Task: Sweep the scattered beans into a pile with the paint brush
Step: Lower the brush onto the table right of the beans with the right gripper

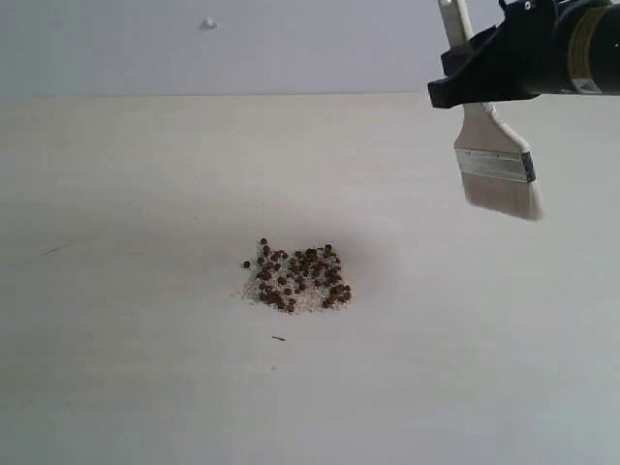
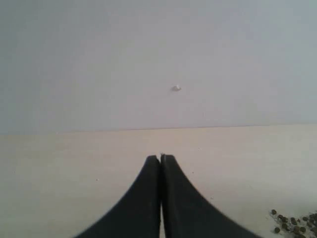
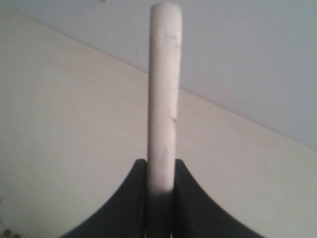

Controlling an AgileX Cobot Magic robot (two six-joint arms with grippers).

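Dozens of beans [image 1: 295,279] cluster on table [image 1: 116,387], paint brush [image 1: 494,165] well apart.

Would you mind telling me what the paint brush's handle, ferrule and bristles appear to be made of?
The paint brush handle is pale cream, matte, lightly scuffed: wood or plastic. The ferrule is a dull-shining silver band, likely metal. The bristles are off-white soft fibres, natural or synthetic unclear.

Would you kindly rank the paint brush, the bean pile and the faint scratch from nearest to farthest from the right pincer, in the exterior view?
1. Paint brush, held in the right pincer, upper right.
2. Pile of beans, in the middle.
3. Faint scratch, far left.
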